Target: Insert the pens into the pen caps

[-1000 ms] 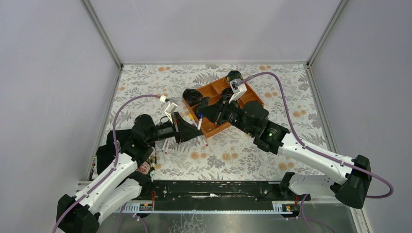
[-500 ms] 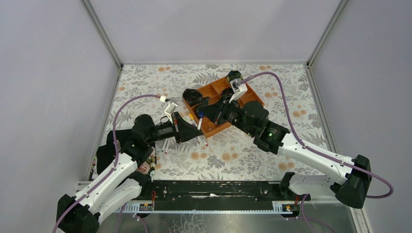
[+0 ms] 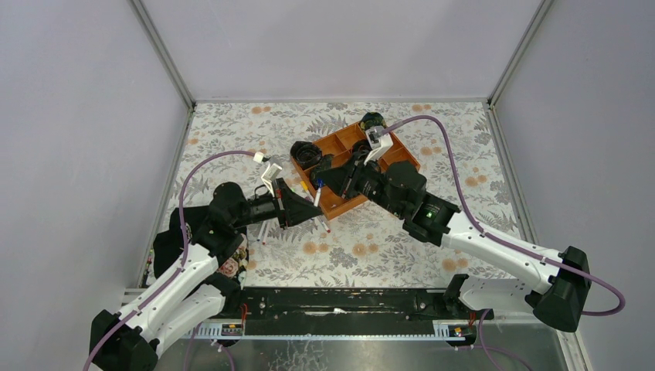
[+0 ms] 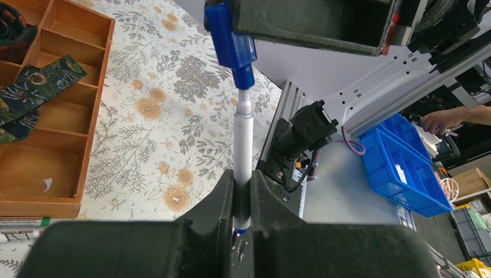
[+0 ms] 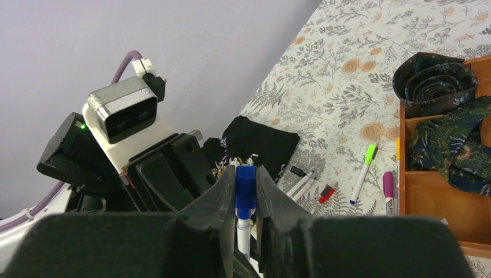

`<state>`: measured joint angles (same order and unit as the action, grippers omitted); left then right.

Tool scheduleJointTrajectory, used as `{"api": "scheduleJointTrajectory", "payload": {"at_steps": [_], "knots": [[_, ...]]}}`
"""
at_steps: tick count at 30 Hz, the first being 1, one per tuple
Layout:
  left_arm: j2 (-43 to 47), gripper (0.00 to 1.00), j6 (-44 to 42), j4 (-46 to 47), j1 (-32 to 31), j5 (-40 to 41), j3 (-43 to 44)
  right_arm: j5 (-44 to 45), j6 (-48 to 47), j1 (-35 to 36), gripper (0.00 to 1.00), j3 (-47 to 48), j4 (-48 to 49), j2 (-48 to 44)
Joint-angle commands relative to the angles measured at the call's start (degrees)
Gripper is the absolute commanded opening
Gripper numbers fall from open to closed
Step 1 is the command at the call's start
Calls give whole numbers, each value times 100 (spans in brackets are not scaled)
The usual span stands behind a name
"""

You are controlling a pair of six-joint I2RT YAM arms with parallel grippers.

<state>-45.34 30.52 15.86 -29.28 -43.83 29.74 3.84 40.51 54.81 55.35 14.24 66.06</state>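
While the left fingers (image 4: 217, 200) clamped a white pen (image 4: 243, 133) and the right fingers (image 5: 223, 194) pinched a blue cap (image 5: 245, 191) at its tip, aloft just beside the wooden tray (image 4: 98, 92), capping seemed half done, next calling for a straight, aligned push together.

We count grippers: 2, i.e. left gripper (image 4: 242, 194) and right gripper (image 5: 246, 194)

Wooden tray (image 4: 97, 104): 1

Pens: 1 white-barrelled pen (image 4: 243, 139) w/ 1 blue cap (image 5: 245, 186) at its tip. In the right wrist view we also make out approx. 5 more loose on the table (image 3: 386, 247): 1 green-capped pen (image 5: 363, 165), 1 magenta pen (image 5: 388, 186), 1 yellow pen (image 5: 398, 152) and 2 white pens (image 5: 301, 184) side by side

Small red piece (image 5: 327, 193), prob. a cap: 1

Dark fabric rolls (image 3: 307, 152): 3 in the top view, the 2nd roll (image 3: 373, 120) further back

Unrolled fabric strip (image 5: 457, 147): 1

Black cloth (image 5: 260, 138): 1
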Motion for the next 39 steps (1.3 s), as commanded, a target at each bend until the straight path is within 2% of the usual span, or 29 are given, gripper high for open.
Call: {"api": "scheduleJointTrajectory", "payload": {"at_steps": [1,21,39], "knots": [[83,0,-134,60,-44,41,20,71,5,27,0,-40,271,-43],[161,0,-117,22,-48,167,2,-327,412,30,0,-559,535,-272],[229,0,734,401,-34,809,252,-705,324,683,0,-1218,814,-267]]}}
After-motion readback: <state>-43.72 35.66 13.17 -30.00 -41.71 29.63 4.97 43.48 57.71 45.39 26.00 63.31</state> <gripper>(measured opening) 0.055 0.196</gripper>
